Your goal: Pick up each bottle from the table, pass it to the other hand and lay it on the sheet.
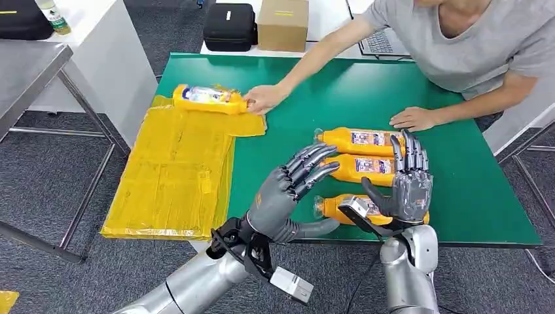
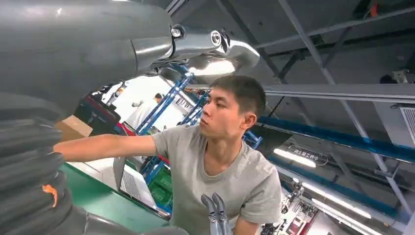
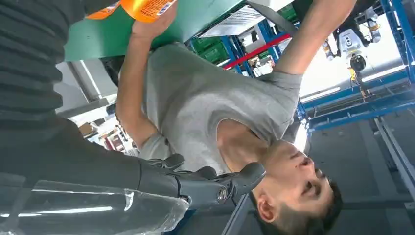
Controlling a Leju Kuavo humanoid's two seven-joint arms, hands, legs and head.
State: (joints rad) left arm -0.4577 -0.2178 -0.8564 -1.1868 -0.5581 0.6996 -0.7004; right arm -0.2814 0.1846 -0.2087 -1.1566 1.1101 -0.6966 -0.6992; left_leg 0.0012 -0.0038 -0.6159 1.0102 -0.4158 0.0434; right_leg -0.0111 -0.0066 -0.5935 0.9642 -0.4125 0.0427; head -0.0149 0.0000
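Three orange bottles lie on their sides in a row on the green table (image 1: 366, 91): the far one (image 1: 360, 139), the middle one (image 1: 364, 167) and the near one (image 1: 340, 208). A further orange bottle (image 1: 209, 99) lies at the far end of the yellow sheet (image 1: 171, 170), with a person's hand (image 1: 263, 99) on its cap end. My left hand (image 1: 288, 193) hovers open, fingers spread, just left of the row. My right hand (image 1: 409, 183) is raised open over the near bottles, palm facing the person. Neither hand holds anything. An orange bottle end (image 3: 142, 7) shows in the right wrist view.
A person in a grey shirt (image 1: 458, 39) leans over the far right of the table, the other hand (image 1: 413, 119) resting flat behind the bottles. A cardboard box (image 1: 283, 24) and a black case (image 1: 229, 26) stand beyond the table. A white cabinet (image 1: 111, 59) stands at left.
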